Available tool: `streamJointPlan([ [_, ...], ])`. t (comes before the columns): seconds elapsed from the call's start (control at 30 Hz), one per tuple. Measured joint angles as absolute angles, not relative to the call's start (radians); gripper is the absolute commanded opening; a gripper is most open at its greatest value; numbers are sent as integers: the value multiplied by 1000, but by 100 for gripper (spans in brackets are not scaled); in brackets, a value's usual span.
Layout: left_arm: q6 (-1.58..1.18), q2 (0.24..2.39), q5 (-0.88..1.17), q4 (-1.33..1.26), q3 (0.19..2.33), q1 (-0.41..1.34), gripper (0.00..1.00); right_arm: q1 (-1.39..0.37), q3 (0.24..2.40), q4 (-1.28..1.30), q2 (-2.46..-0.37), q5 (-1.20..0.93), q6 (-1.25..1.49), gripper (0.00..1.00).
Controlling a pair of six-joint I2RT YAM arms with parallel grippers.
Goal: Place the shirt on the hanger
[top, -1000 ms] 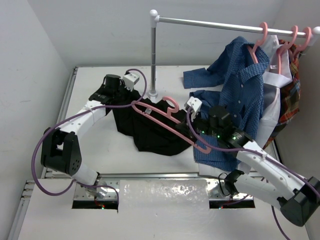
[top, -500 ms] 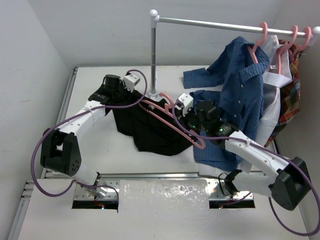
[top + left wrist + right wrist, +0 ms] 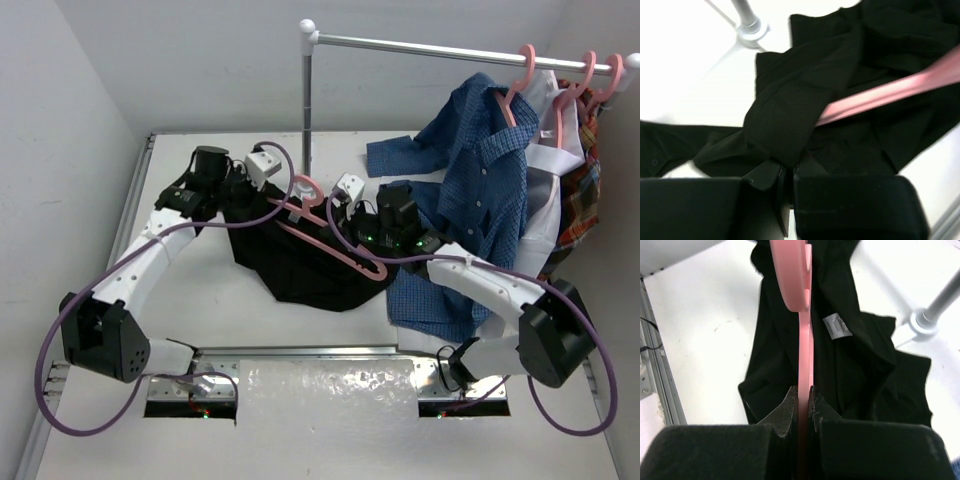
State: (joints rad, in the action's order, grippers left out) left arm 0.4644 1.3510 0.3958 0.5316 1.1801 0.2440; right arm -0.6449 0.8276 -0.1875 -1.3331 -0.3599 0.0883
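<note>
The black shirt (image 3: 300, 265) lies crumpled on the white table, its white neck label (image 3: 836, 325) facing up. My left gripper (image 3: 240, 188) is shut on a fold of the shirt (image 3: 790, 115) at its far left edge and holds it up a little. My right gripper (image 3: 350, 215) is shut on the salmon-pink hanger (image 3: 335, 245), which lies slanted over the shirt with its hook (image 3: 305, 188) by the rack's base. In the right wrist view the hanger (image 3: 804, 340) stands edge-on between my fingers (image 3: 790, 405). In the left wrist view one hanger arm (image 3: 890, 90) disappears under the held fold.
A clothes rack stands behind, with its pole (image 3: 306, 110), base (image 3: 751, 30) and bar (image 3: 420, 43). A blue button-up shirt (image 3: 480, 170) hangs from a pink hanger (image 3: 515, 90) and drapes onto the table at the right. A plaid garment (image 3: 585, 200) hangs at the far right.
My right gripper has carried the hanger left and away from me, toward my left gripper; its end is now under the held fold. My left arm has swung slightly, still holding the shirt.
</note>
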Motion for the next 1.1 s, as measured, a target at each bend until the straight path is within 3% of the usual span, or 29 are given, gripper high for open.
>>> streamJointPlan([
  [0.4, 563, 1306, 464, 642, 1153, 370, 4, -641, 854, -321, -1463, -404, 114, 0],
  [0.5, 609, 1276, 479, 670, 1118, 384, 21, -625, 852, -354, -1472, -426, 139, 0],
  [0.53, 630, 1262, 484, 683, 1106, 386, 40, -619, 852, -366, -1472, -431, 144, 0],
  [0.57, 653, 1247, 489, 691, 1096, 386, 49, -612, 851, -380, -1471, -435, 149, 0],
  [0.6, 670, 1231, 493, 703, 1085, 386, 70, -609, 850, -389, -1471, -436, 150, 0],
  [0.63, 687, 1213, 494, 708, 1074, 386, 84, -606, 847, -399, -1471, -440, 150, 0],
  [0.93, 752, 976, 384, 692, 1050, 385, 86, -598, 773, -448, -1471, -474, 130, 0],
  [1.1, 813, 977, 247, 595, 1100, 376, 86, -597, 768, -453, -1469, -515, 119, 0],
])
